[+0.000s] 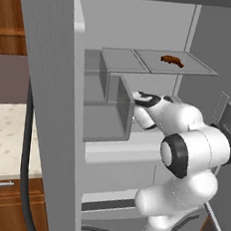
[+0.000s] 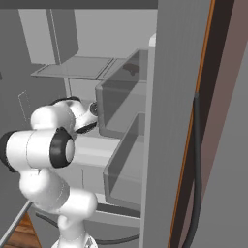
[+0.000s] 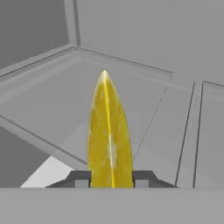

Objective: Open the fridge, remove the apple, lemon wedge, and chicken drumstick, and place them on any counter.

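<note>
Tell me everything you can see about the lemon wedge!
The lemon wedge is bright yellow and glossy, a thin slice with a pale line down its middle and a pointed tip. It stands on end between the two dark fingertips of the gripper, which is shut on it, inside the grey fridge.

So the fridge [image 1: 51,81] is standing open, and inside there's a grey glass shelf [image 1: 157,61] up top made of 2 panels side by side. The chicken drumstick [image 1: 172,60] is lying flat on the right panel in the left base view, kinda toward the back. The left panel has nothing I can make out on it. From the right base view that same shelf [image 2: 72,68] is seen at a low angle and the drumstick is just a dark smudge through the door bin. Over on the far left there's a stretch of cream speckled counter [image 1: 6,132] over wooden cabinets.
</note>
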Robot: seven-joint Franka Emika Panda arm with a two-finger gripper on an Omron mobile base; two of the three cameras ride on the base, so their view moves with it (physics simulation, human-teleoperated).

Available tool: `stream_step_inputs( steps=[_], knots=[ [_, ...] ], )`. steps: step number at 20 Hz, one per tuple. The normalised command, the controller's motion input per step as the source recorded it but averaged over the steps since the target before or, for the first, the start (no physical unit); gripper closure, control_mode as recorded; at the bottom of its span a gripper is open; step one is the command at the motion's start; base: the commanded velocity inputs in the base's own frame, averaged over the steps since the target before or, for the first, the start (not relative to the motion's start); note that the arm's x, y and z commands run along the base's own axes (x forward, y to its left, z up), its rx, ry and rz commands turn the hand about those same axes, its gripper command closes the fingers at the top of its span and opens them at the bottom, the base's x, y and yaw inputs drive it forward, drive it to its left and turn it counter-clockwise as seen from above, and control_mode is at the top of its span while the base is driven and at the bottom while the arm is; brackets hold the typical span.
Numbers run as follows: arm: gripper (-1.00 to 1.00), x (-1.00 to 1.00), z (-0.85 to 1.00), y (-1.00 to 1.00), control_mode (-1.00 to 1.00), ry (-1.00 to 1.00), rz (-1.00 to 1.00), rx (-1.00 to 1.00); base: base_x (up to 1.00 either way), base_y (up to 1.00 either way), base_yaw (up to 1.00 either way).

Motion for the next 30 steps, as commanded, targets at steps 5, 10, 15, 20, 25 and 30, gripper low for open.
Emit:
stream_step_inputs(
  steps=[5, 10, 15, 20, 25, 30],
  knots=[
    [1.0, -0.86, 0.88, -0.16, -1.0, 0.03, 0.0, 0.0, 0.0, 0.0, 0.0],
    [1.0, -0.82, 1.0, -0.15, -1.0, 0.11, 0.0, 0.0, 0.0, 0.0, 0.0],
    [1.0, -0.75, 1.0, -0.11, -1.0, 0.18, 0.0, 0.0, 0.0, 0.0, 0.0],
    [1.0, -0.96, 0.83, -0.15, -1.0, 0.13, 0.0, 0.0, 0.0, 0.0, 0.0],
    [1.0, -1.0, 0.35, -0.1, -1.0, 0.01, 0.0, 0.0, 0.0, 0.0, 0.0],
    [1.0, -0.76, 0.28, -0.01, -1.0, 0.0, 0.0, 0.0, 0.0, 0.0, 0.0]
  ],
)
